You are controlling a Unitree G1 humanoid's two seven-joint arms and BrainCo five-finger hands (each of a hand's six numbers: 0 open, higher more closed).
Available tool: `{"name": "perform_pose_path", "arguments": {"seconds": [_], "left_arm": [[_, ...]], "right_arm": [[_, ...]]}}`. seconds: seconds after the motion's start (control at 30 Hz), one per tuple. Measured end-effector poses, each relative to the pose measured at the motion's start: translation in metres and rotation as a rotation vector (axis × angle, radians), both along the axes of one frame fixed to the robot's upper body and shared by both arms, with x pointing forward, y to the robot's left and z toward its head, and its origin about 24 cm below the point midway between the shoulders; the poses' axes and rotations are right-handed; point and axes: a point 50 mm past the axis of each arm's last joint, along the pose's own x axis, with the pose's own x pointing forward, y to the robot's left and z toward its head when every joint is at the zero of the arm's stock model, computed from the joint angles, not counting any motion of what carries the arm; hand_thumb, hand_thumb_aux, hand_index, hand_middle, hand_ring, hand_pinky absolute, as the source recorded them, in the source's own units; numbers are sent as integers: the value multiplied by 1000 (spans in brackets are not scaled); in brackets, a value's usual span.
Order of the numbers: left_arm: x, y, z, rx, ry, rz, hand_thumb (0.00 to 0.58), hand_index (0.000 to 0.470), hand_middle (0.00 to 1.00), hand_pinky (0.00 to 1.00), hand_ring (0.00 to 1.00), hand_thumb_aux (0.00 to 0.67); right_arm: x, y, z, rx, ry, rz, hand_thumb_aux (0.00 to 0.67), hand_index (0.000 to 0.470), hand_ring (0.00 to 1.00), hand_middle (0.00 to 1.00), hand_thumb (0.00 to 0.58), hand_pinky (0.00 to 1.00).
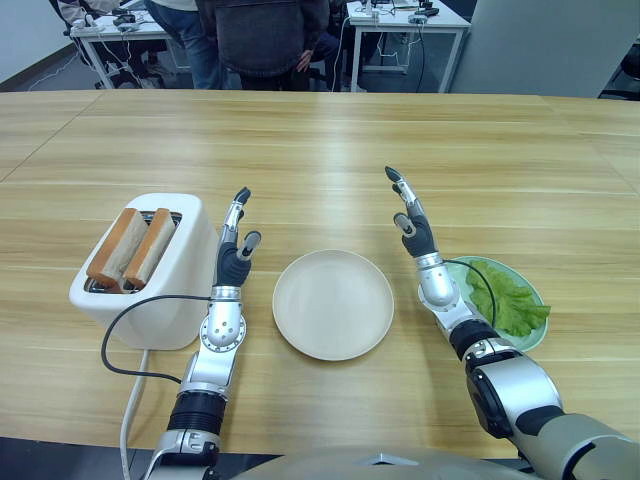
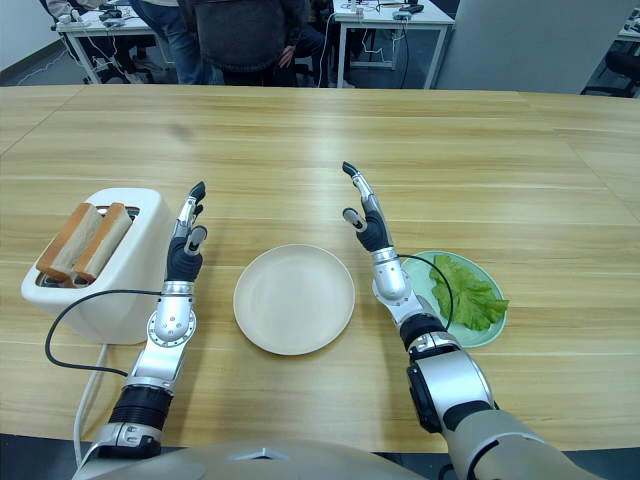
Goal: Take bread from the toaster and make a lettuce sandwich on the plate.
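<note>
While both sit empty with fingers stretched out, the left hand [image 1: 236, 245] just beside the toaster [image 1: 180, 275] and the right hand [image 1: 410, 220] between plate [image 1: 333, 303] and lettuce [image 1: 505, 295], two bread slices [image 1: 130, 248] poke up from the slots. They look light, stiff and crumbly, so I'd pinch the exposed top edge gently.

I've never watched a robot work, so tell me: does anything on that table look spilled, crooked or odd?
Nothing is spilled or broken. One oddity: a thin black cable loops over the lettuce on the green plate. The bread stands in the toaster, and the middle plate is bare.
</note>
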Motion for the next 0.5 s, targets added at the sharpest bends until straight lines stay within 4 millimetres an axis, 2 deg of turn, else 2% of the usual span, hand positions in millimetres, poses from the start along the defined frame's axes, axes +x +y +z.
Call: {"name": "perform_pose_path", "arguments": {"seconds": [0.33,0.4,0.5], "left_arm": [[0,0,3,1,-9,-3,0,0,0,0,0,0],[-4,-2,16,12,-56,-14,0,0,0,0,0,0],[-19,1,62,103,-194,-13,0,0,0,0,0,0]], "right_arm": [[0,0,0,2,-4,3,0,0,0,0,0,0],[0,1,0,4,-5,4,0,0,0,0,0,0],[-1,2,1,8,-6,7,0,0,0,0,0,0]]}}
